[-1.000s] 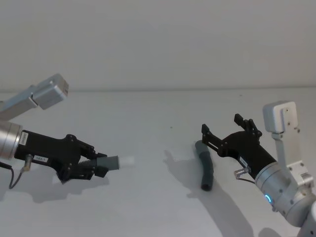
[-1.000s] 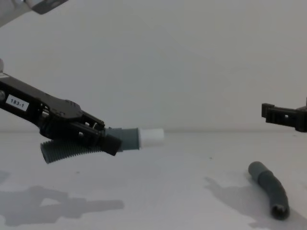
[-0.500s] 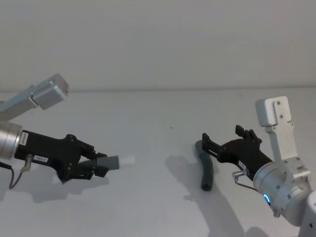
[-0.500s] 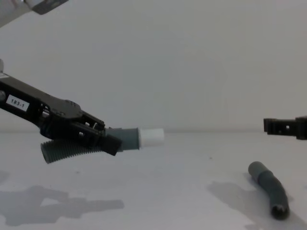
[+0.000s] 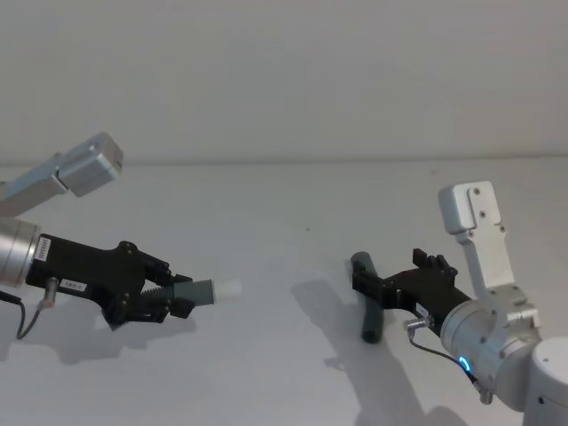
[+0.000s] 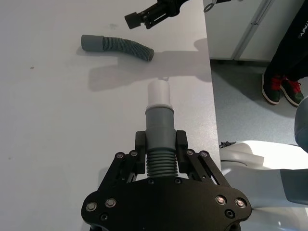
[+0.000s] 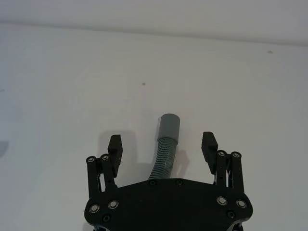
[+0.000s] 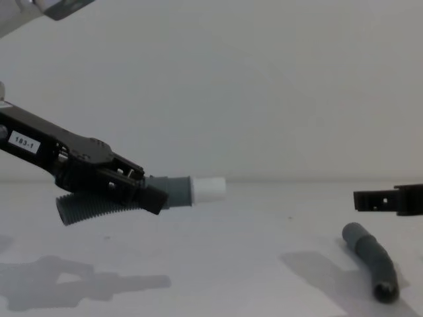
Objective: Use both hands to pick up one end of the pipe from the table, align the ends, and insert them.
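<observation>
My left gripper [image 5: 170, 298] [image 8: 149, 195] is held above the left part of the table [image 5: 293, 204], shut on the ribbed body of one pipe piece [image 5: 206, 290] [image 6: 159, 144]. Its grey cuff and white tip [image 8: 208, 189] point toward the right. The other pipe piece [image 5: 370, 306] [image 8: 371, 256] lies curved on the table at the right, its hollow end [image 8: 384, 290] facing me. My right gripper [image 5: 395, 277] [image 7: 162, 144] hovers low over it, open. Its fingers [image 7: 114, 146] stand on either side of the ribbed body, apart from it, with the smooth cuff [image 7: 169, 126] ahead of them.
The table's edge [image 6: 208, 72] runs close to the lying piece in the left wrist view, with grey floor [image 6: 250, 106] beyond it. A plain pale wall [image 5: 284, 80] stands behind the table.
My right gripper has come down and moved in over the lying pipe piece, still open. The left gripper and its held piece have not moved.
</observation>
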